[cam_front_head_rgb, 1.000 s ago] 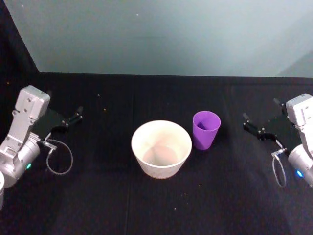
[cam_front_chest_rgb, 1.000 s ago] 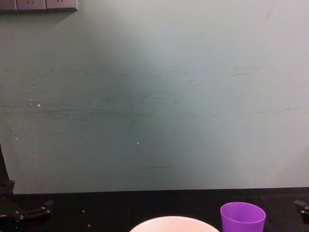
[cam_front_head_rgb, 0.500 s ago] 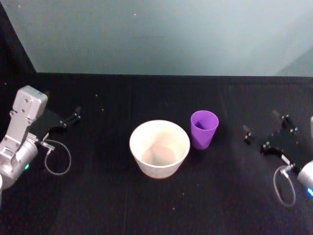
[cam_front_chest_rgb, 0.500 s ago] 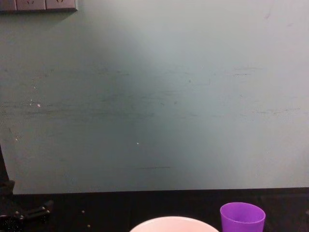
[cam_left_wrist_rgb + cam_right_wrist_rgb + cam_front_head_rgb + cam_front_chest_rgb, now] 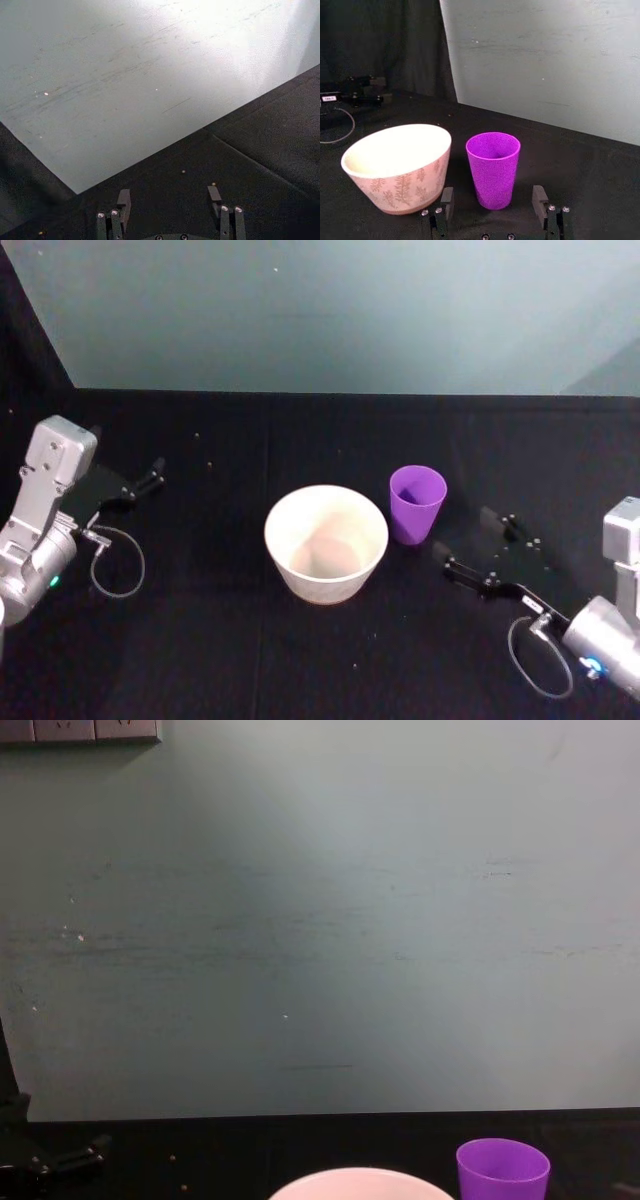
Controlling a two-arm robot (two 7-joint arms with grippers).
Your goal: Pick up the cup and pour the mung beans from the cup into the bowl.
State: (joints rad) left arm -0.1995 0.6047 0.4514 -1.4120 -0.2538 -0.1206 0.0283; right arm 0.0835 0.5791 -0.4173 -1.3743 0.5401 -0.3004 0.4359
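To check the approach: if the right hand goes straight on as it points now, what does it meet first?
Probably the cup, standing upright ahead of the open right hand, in line with its gap. The bowl stands beside that line. Depth is unclear.

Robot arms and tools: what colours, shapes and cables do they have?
The left arm and right arm are silver-grey with boxy wrists. The left tool and right tool are black, two-fingered. A thin looped cable hangs at each wrist.
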